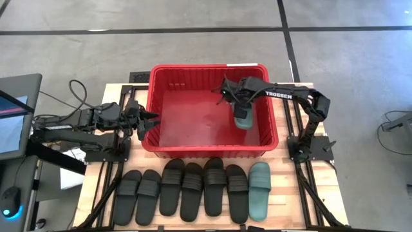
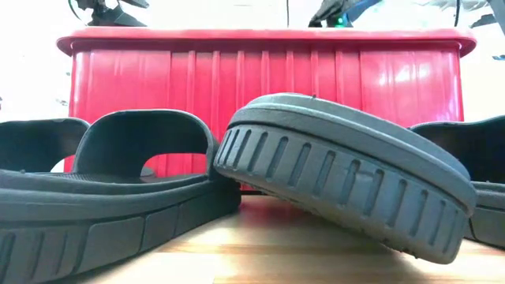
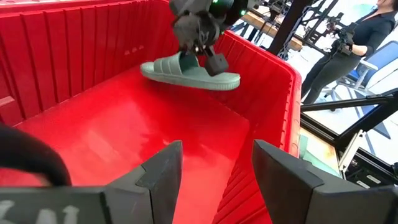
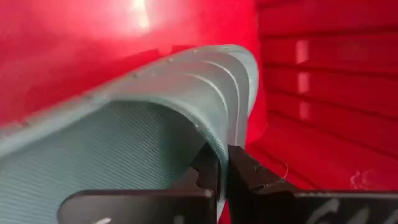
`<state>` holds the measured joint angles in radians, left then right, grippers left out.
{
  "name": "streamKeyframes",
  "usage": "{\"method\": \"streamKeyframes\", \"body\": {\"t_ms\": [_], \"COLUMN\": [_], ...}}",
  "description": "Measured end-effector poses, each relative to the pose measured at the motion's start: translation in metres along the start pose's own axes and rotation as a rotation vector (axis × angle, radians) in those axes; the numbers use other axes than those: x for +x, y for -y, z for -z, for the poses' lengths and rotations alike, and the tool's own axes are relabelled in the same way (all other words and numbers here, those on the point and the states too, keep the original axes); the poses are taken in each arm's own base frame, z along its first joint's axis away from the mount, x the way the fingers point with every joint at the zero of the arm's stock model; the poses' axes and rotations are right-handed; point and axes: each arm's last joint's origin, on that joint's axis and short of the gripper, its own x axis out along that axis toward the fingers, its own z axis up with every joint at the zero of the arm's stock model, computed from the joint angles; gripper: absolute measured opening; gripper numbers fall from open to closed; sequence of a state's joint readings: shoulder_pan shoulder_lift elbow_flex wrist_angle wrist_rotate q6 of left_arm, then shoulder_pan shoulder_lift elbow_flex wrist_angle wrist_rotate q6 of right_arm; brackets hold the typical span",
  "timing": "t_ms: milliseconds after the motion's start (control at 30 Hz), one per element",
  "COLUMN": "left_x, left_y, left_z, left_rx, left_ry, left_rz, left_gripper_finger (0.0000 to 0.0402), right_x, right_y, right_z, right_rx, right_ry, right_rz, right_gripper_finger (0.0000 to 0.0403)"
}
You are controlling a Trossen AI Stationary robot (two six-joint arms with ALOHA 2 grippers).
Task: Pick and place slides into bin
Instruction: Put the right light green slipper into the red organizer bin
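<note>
A teal slide (image 3: 189, 71) hangs inside the red bin (image 1: 209, 67), above its floor and near the right wall, with my right gripper (image 1: 239, 111) shut on it. My left gripper (image 1: 152, 122) waits open at the bin's left wall, and its fingers (image 3: 163, 174) point across the inside with nothing between them. Several black slides (image 1: 183, 190) and one more teal slide (image 1: 260, 189) lie side by side on their soles on the wooden table, in a row in front of the bin. My right gripper pinches the edge of the slide's ribbed strap (image 4: 229, 127), with one finger under the strap and the other on its outer side. The fingers come from above, slanting down. The slide hangs about level below them, sole down (image 3: 205, 81), clear of the bin's floor.
In the low view a black slide (image 2: 118, 197) and a tilted slide sole (image 2: 347, 173) stand in front of the bin's near wall (image 2: 260, 79). A person (image 3: 348, 46) stands beyond the table's right side. A screen (image 1: 13, 116) sits off the table's left edge.
</note>
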<state>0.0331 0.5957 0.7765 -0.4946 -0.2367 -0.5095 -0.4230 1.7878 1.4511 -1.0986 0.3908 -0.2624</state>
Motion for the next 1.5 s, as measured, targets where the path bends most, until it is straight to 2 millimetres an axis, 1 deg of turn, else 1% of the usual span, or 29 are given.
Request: {"method": "streamKeyframes", "body": {"t_ms": [100,200,500,867,1200,1500], "left_x": [0.000,0.000,0.000,0.000,0.000,0.000], "left_y": [0.000,0.000,0.000,0.000,-0.001,-0.001], "left_z": [0.000,0.000,0.000,0.000,-0.001,-0.001], "left_rx": [0.000,0.000,-0.009,-0.036,-0.036,-0.036], "left_ry": [0.000,0.000,0.000,0.007,0.020,0.020], "left_rz": [0.000,0.000,-0.001,-0.013,-0.034,-0.035], "left_gripper_finger": [0.0183,0.0183,0.0183,0.0183,0.0183,0.0183], "right_x": [0.014,0.023,0.031,0.037,0.044,0.047], "right_y": [-0.005,-0.008,-0.010,0.000,0.017,0.023], "right_z": [0.007,0.011,0.012,0.005,0.010,0.011], "right_rx": [-0.014,-0.023,-0.129,-0.150,-0.122,-0.099], "right_ry": [-0.049,-0.065,-0.063,0.012,0.004,0.031], "right_rz": [-0.012,-0.008,0.044,0.096,0.093,0.056], "right_gripper_finger": [0.0000,0.0000,0.0000,0.0000,0.0000,0.0000]}}
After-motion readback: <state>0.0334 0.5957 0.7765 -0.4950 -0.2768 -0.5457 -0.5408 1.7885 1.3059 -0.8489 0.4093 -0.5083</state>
